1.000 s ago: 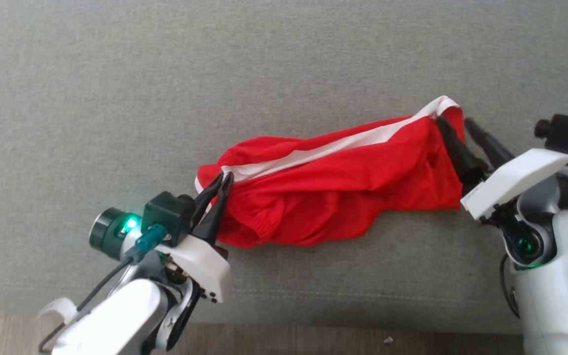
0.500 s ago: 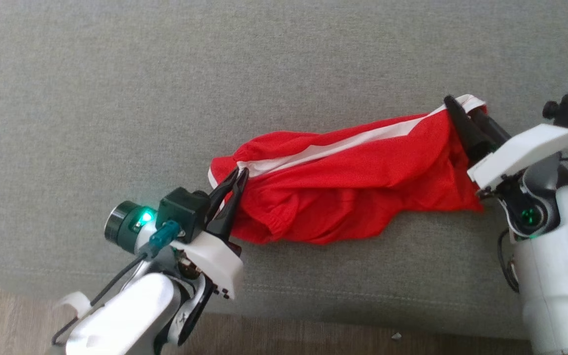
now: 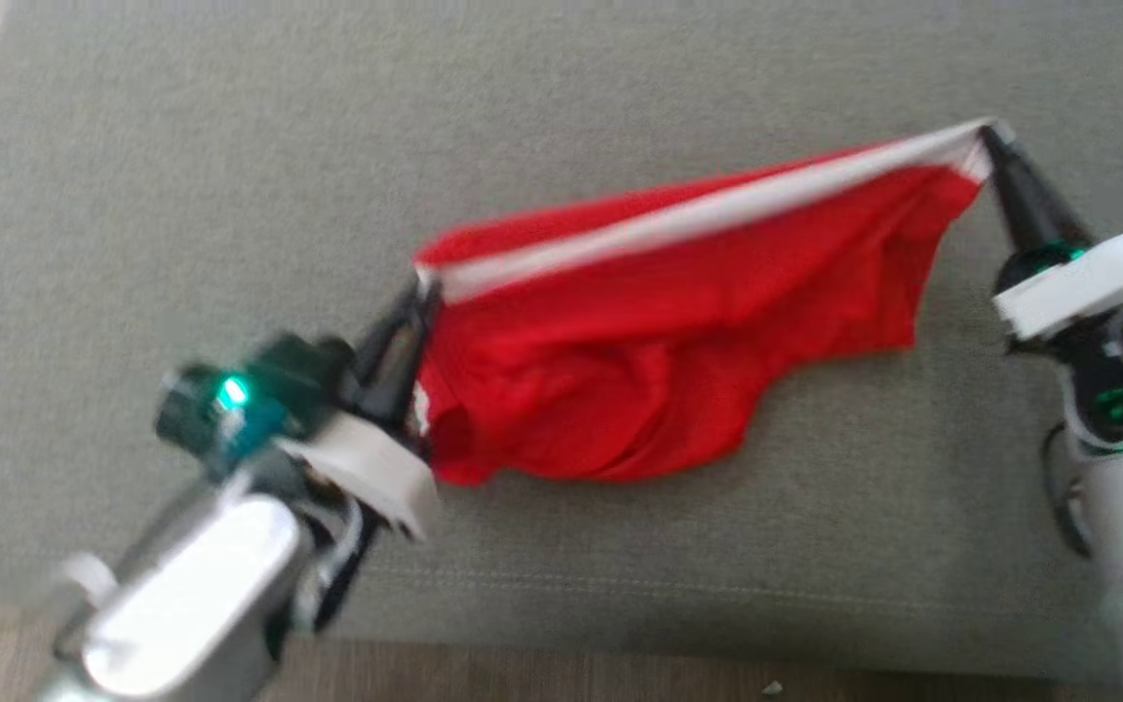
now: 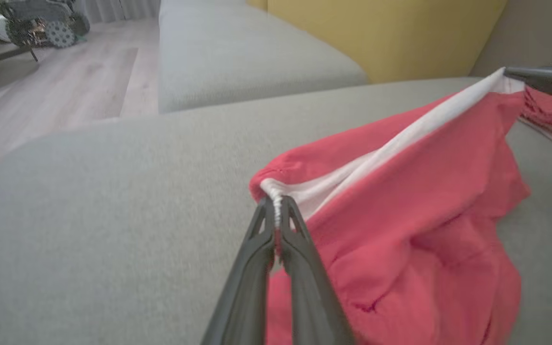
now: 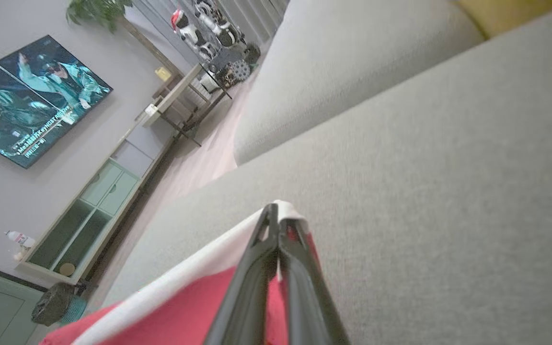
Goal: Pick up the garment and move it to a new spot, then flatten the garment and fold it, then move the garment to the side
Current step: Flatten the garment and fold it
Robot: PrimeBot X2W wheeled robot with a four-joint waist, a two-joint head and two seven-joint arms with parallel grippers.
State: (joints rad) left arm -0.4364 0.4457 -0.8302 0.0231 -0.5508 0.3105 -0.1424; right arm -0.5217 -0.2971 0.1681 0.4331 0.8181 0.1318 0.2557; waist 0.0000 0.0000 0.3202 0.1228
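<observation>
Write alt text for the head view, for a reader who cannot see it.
A red garment with a white stripe is stretched between two robot grippers over a grey cushion. The left gripper pinches its left end, the right gripper its right corner.

The left arm comes in from 7 o'clock of the head view, its pale forearm blurred. The left end effector point(image 3: 422, 291) points toward 1 o'clock, its dark fingers pressed together on a white-edged corner of the garment point(image 3: 669, 341). The right arm stands at 4 o'clock with its wrist bent. The right end effector point(image 3: 990, 136) points toward 11 o'clock, its fingers likewise closed on the garment's opposite corner. The left wrist seems tilted slightly downward, though blur makes that uncertain.
</observation>
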